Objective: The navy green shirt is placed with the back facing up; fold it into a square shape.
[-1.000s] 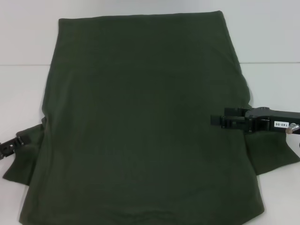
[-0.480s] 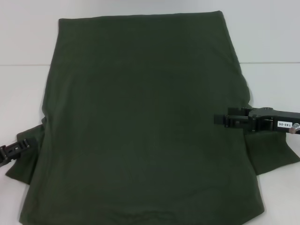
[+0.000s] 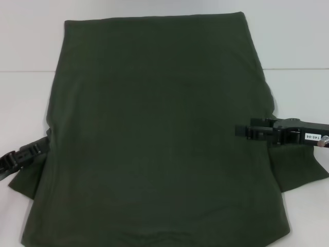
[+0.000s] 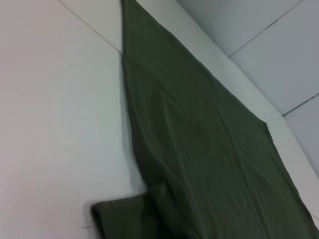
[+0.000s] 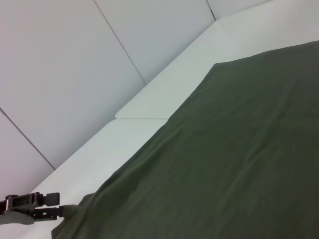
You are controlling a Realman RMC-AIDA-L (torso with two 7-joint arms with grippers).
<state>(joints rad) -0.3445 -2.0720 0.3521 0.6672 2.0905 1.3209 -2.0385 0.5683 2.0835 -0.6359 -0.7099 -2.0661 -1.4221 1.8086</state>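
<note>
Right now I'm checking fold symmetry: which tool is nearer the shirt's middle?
Right. The right tool reaches over the navy green shirt past its right edge; the left tool sits at the left edge, by the sleeve.

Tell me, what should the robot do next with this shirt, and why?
Probably bring both hands a bit closer and take hold of the sleeves. The green shirt lies flat and unfolded on the white table, a sleeve poking out each side. The left hand sits at the left sleeve, the right hand above the shirt's right edge, so folding the sleeves inward looks like the opening step.
</note>
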